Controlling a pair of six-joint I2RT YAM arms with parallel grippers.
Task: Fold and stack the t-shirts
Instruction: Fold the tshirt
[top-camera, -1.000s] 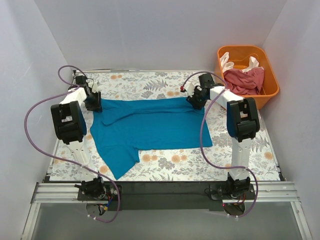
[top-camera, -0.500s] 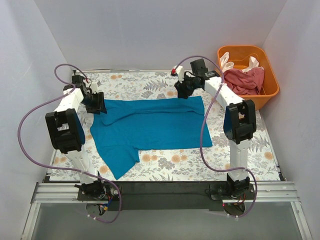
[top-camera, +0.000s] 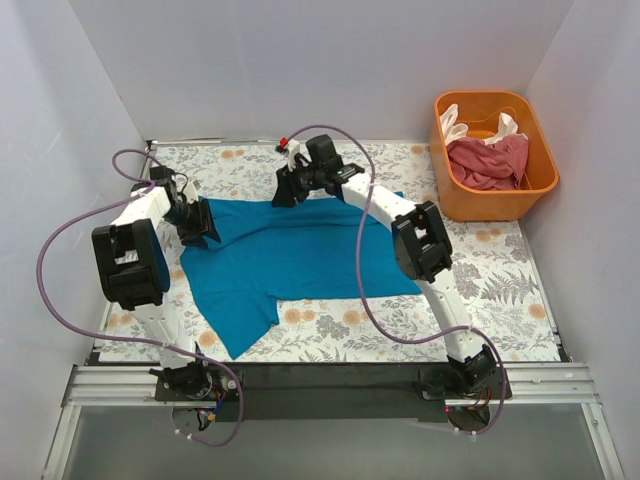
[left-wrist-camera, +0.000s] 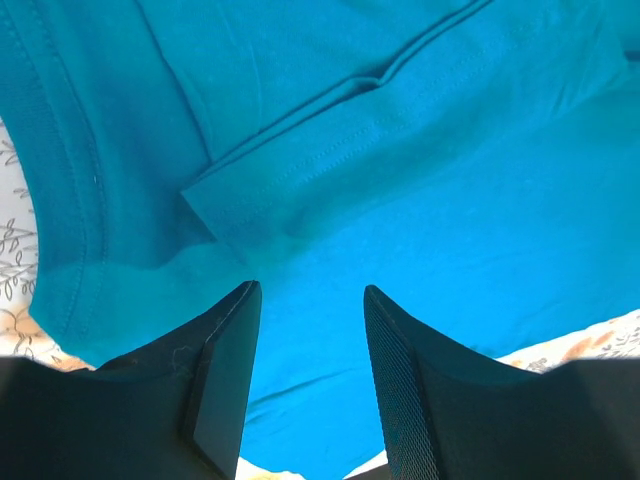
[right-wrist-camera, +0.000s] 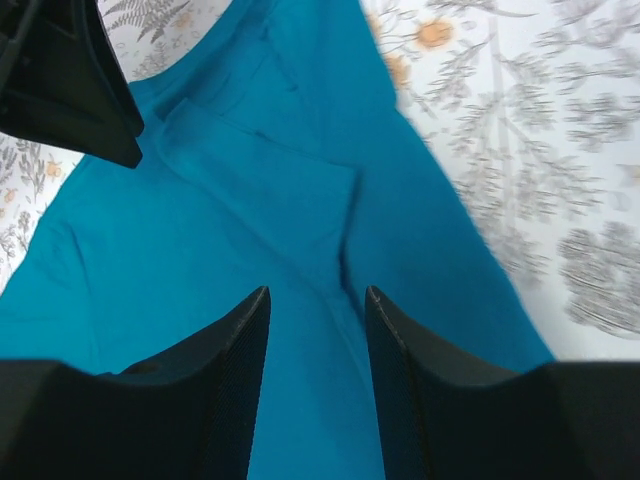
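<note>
The teal-blue t-shirt (top-camera: 300, 255) lies spread on the floral table, one sleeve reaching toward the near left. My left gripper (top-camera: 196, 226) is open over the shirt's far left edge; the left wrist view shows teal cloth (left-wrist-camera: 420, 150) with a folded hem under its open jaws (left-wrist-camera: 310, 300). My right gripper (top-camera: 284, 190) is open above the far edge near the middle; its wrist view shows teal cloth (right-wrist-camera: 250, 230) below the open jaws (right-wrist-camera: 317, 300). The pink-red t-shirt (top-camera: 490, 162) and the cream-white t-shirt (top-camera: 452, 122) lie in the orange tub.
The orange plastic tub (top-camera: 540, 180) stands at the far right, on the floral tablecloth (top-camera: 480, 300). White walls close in the table on three sides. My left gripper's dark body (right-wrist-camera: 70, 80) shows at the top left of the right wrist view.
My right arm has swung left along the shirt's far edge, from the far right corner to the middle. My left gripper shifted slightly nearer. The far right corner lies flat now.
</note>
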